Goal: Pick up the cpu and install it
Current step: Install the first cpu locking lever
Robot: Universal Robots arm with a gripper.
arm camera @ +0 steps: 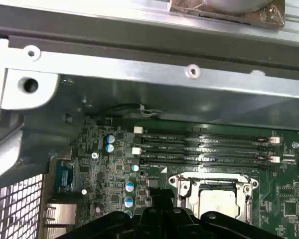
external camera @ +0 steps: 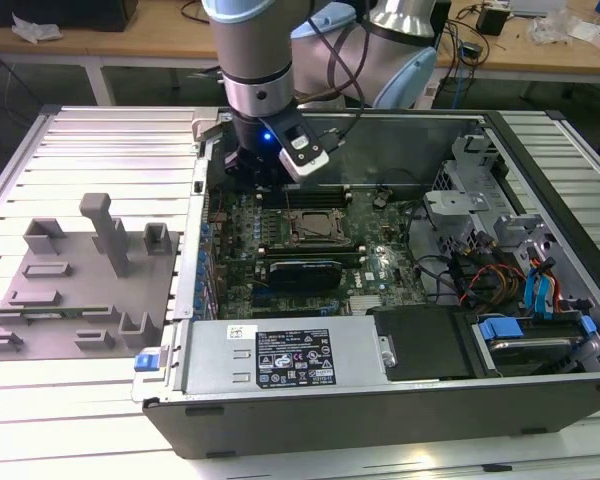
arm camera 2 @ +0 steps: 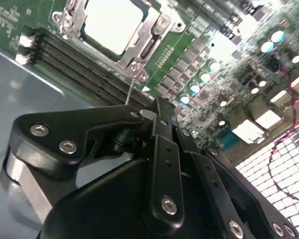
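— How do the jaws stand?
— They are drawn together at the tip of the black linkage gripper (arm camera 2: 157, 107). Nothing sits between them, as far as the second wrist view shows.
— And the cpu?
— The small square cpu with the silvery-white top (arm camera 2: 113, 22) lies flat inside the metal socket frame (arm camera 2: 157, 30) on the green motherboard (arm camera 2: 2, 17). The first wrist view shows the cpu (arm camera: 217, 204) there too. The gripper hangs near it but apart, not touching.
— Anything between them?
— A thin wire lever (arm camera 2: 132, 87) rises from the frame's corner, and long black memory slots (arm camera 2: 74, 62) run just beside the socket.
— Further out?
— In the exterior view the silver-and-blue arm (external camera: 255, 60) reaches into the open grey computer case (external camera: 380, 410), to the exterior view's left of the socket. A grey plastic fixture with posts (external camera: 70, 290) rests on the slatted metal table (external camera: 100, 130), outside the case.
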